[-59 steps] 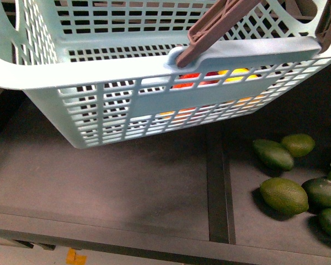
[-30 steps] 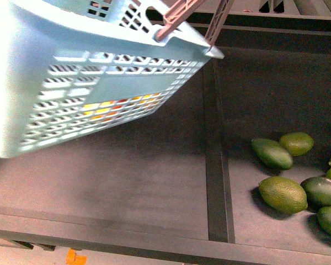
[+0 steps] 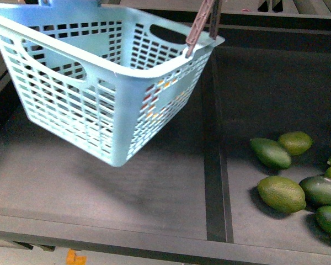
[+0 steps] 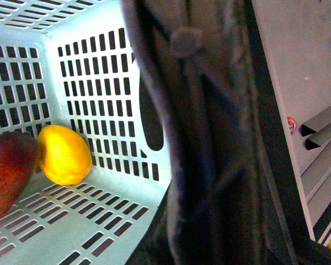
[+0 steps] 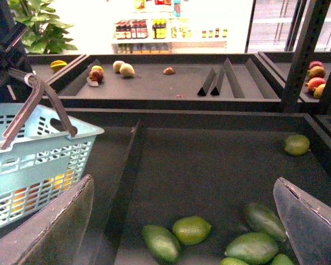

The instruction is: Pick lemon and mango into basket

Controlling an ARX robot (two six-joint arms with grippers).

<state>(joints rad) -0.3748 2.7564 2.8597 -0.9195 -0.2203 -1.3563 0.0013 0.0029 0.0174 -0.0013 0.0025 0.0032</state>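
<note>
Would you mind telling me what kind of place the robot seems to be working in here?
Most likely a grocery shop's produce section. Dark display bins hold loose green fruit, shelves of bottled goods stand in the background, and a plastic shopping basket carries a lemon and a mango.

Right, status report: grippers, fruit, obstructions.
Right gripper open, empty. Left closed on basket handles. Lemon and mango inside basket, which hangs tilted above shelf. Nothing blocking.

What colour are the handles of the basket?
Brown handles; the basket is light aqua. Best seen in the right wrist view.
</note>
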